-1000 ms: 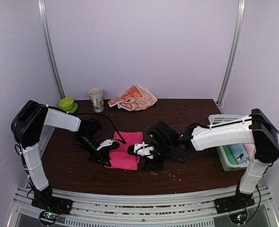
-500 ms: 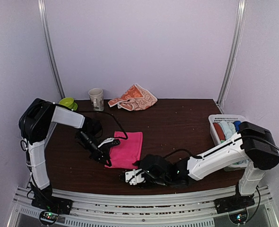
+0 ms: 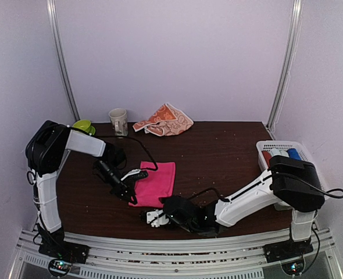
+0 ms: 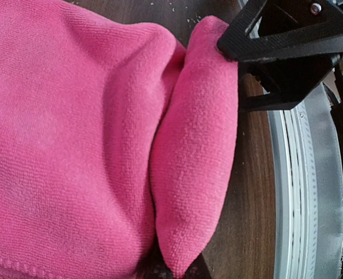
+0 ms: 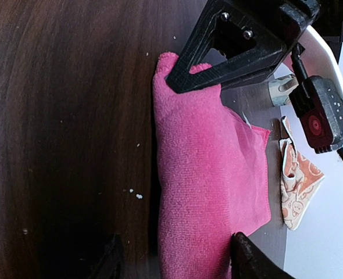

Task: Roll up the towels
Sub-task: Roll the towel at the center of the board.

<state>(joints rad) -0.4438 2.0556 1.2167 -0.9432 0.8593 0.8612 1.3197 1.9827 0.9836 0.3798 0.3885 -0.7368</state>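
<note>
Pinched shut on the lower-left corner of the pink towel (image 3: pixel 157 181): the left claw (image 3: pixel 129 192). Flat on the brown tabletop (image 3: pixel 224 151), middle of the frame, with that corner bunched up. Just under its lower edge, the right claw (image 3: pixel 151 217), low, fingers wide apart. Near the top, by the back wall: the bunny towel (image 3: pixel 165 121), crumpled.

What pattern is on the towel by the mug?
Orange-peach towel, white face prints; right wrist view.

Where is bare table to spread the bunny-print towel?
Widest bare table lies between pink towel and basket, in front of the bunny-print towel. Crowded: left gripper and right gripper at the pink towel's near edge; mug and green bowl back left.
</note>
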